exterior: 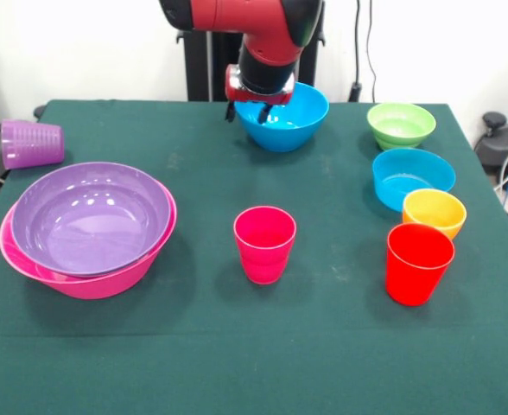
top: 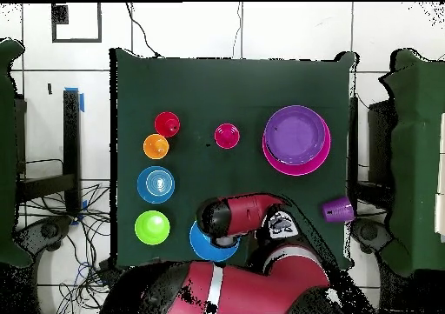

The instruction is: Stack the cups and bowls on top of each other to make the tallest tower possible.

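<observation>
Your gripper (exterior: 252,111) sits at the large blue bowl's (exterior: 293,125) rim, fingers open; purple bowl (exterior: 90,212) nests in pink bowl (exterior: 107,278).

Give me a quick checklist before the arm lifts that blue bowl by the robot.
1. Gripper at the blue bowl's rim: ok, it reaches into the bowl at its rim.
2. Grip closed on the rim: not ok, fingers open.
3. Purple bowl nested in pink bowl, ready to receive: ok.
4. Purple bowl empty: ok.
5. Path to the stack clear: ok; the pink cup stands off to the side.
6. Purple cup upright: not ok, on its side.
</observation>
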You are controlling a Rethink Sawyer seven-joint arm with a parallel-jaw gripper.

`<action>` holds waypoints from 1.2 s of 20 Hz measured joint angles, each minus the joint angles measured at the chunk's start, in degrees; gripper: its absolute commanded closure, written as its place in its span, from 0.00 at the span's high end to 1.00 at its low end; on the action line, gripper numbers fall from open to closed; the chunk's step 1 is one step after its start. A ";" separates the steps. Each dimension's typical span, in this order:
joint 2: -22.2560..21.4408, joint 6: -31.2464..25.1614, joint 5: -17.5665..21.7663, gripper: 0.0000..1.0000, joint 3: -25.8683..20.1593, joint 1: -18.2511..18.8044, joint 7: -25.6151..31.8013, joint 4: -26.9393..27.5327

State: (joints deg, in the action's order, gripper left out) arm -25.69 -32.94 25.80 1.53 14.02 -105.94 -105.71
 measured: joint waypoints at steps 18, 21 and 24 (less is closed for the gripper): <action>-0.47 -0.63 0.11 0.00 -3.31 4.65 0.01 0.12; -0.46 -1.76 0.12 0.00 -5.19 7.37 0.01 0.12; -0.44 -3.27 0.15 0.00 -7.23 10.22 0.01 0.13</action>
State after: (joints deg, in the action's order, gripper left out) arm -26.13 -36.21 25.96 -5.70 24.24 -105.93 -105.58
